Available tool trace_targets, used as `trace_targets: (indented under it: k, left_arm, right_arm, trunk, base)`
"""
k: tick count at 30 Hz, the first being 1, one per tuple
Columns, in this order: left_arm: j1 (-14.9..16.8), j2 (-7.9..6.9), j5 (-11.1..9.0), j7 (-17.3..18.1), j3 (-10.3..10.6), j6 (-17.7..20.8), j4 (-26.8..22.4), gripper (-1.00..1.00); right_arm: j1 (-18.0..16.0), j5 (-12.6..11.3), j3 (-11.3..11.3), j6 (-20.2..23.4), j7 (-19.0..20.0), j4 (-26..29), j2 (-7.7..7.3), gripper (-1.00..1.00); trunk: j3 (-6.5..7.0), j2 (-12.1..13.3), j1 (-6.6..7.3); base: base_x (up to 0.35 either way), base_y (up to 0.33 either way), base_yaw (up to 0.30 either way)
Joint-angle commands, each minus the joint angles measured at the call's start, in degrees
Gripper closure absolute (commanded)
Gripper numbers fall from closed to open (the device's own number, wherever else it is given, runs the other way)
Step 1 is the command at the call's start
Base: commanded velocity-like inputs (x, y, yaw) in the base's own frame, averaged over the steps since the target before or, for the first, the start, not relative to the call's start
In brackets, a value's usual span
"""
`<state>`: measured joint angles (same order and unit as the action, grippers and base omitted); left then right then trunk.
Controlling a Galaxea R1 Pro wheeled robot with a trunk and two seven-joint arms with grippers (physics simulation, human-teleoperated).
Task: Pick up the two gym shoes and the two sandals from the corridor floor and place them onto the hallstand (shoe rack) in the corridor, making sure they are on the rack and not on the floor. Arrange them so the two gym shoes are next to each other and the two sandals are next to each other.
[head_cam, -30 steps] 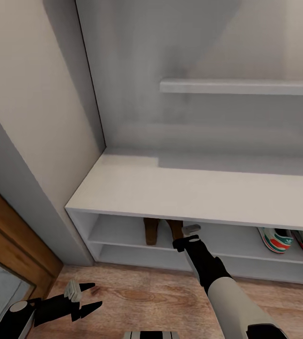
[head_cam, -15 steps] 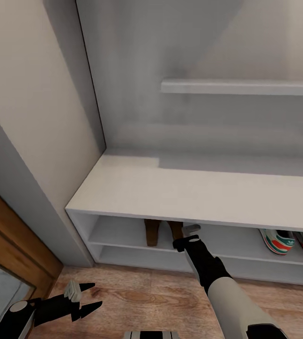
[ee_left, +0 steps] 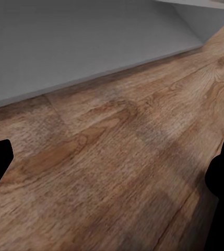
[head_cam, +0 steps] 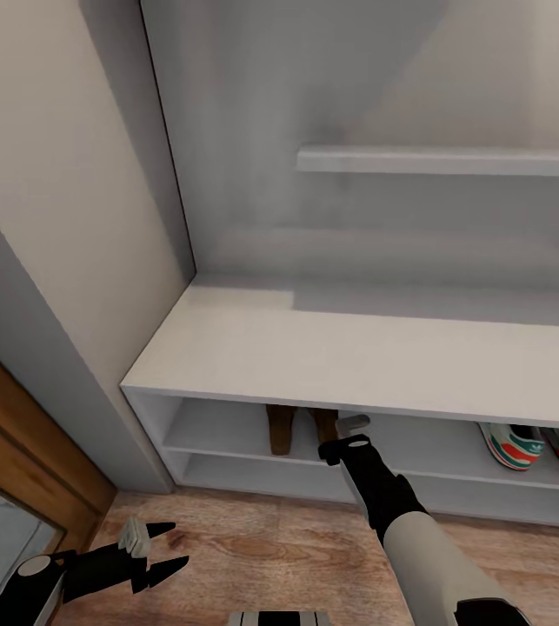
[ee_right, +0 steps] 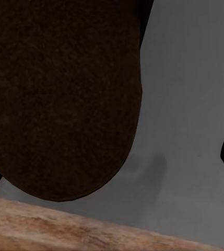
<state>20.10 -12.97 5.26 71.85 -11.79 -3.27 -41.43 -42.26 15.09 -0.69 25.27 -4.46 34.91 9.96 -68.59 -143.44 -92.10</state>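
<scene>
We see the light grey hallstand (head_cam: 357, 356) with its wide low bench, two open shelf rows underneath and a floating shelf (head_cam: 444, 161) on the wall above. It stands on the light brown wood-grain plank floor (head_cam: 262, 543), which we also see close up from the left wrist (ee_left: 122, 167). On the upper shelf row, toward the right, sit the two white gym shoes with teal-and-red heels (head_cam: 540, 445), side by side, heels facing out. Further left on the same row stand the two dark reddish-brown leather sandals (head_cam: 301, 428), next to each other. Our right gripper (head_cam: 338, 435) reaches into that shelf row at the right-hand sandal; from the right wrist the dark sandal (ee_right: 65, 99) looms large over the grey shelf, and we cannot tell whether the fingers grip it. Our left gripper (head_cam: 168, 548) hovers low over the floor, fingers spread wide apart, nothing between them
</scene>
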Motion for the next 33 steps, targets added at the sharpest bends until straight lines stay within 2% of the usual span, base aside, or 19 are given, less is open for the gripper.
trace_targets:
  k: [1,8,26,33]
  left_arm:
    - [0.0,0.05,0.5,0.2,-0.3,-0.3,-0.1,-1.00]
    - [0.0,0.05,0.4,0.2,-0.3,-0.3,-0.1,-1.00]
    - [0.0,0.05,0.4,0.2,-0.3,-0.3,-0.1,-1.00]
    - [0.0,0.05,0.5,0.2,-0.3,-0.3,-0.1,-1.00]
  right_arm:
    - [0.0,0.3,-0.1,0.3,0.0,0.1,0.04,-1.00]
    - [0.0,0.3,-0.1,0.3,0.0,0.1,0.04,-1.00]
    - [0.0,0.3,0.0,0.3,0.0,0.1,0.04,-1.00]
    - [0.0,0.3,0.0,0.3,0.0,0.1,0.04,-1.00]
  trunk:
    - [-0.05,0.0,0.01]
    - [-0.05,0.0,0.01]
    - [-0.05,0.0,0.01]
    - [-0.05,0.0,0.01]
  base:
    - [0.000,0.000,0.000]
    - [-0.096,0.000,0.000]
    - [-0.311,-0.005,0.000]
    - [-0.090,-0.112,0.000]
